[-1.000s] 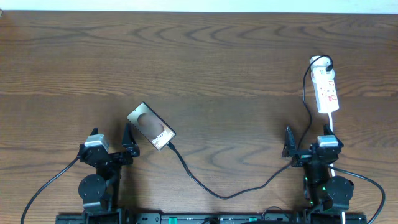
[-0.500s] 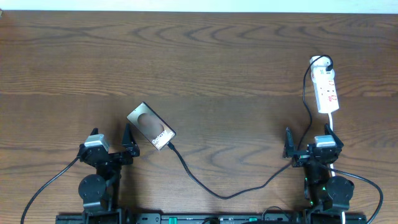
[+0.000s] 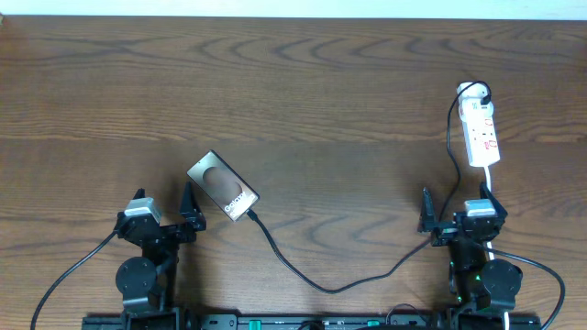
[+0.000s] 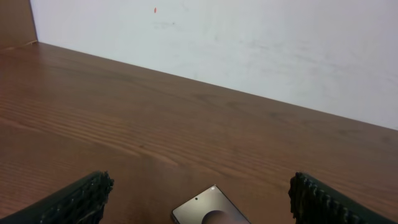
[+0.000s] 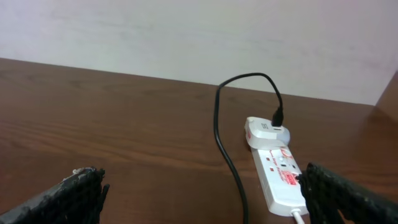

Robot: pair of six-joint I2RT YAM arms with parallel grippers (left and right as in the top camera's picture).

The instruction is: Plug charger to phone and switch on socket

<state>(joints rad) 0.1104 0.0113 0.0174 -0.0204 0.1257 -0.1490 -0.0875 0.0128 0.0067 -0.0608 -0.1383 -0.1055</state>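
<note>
The phone (image 3: 223,186) lies at an angle left of centre on the table, and its top end shows in the left wrist view (image 4: 208,208). The black charger cable (image 3: 330,284) runs from the phone's lower end across the table front and up to the plug (image 3: 481,92) at the far end of the white socket strip (image 3: 481,134). The strip and cable also show in the right wrist view (image 5: 277,171). My left gripper (image 3: 165,209) is open just left of the phone. My right gripper (image 3: 456,203) is open just in front of the strip.
The brown wooden table (image 3: 293,101) stretches back to a white wall (image 4: 249,43). The strip's white cord (image 3: 490,183) runs toward the right arm's base. Both arm bases sit at the table's front edge.
</note>
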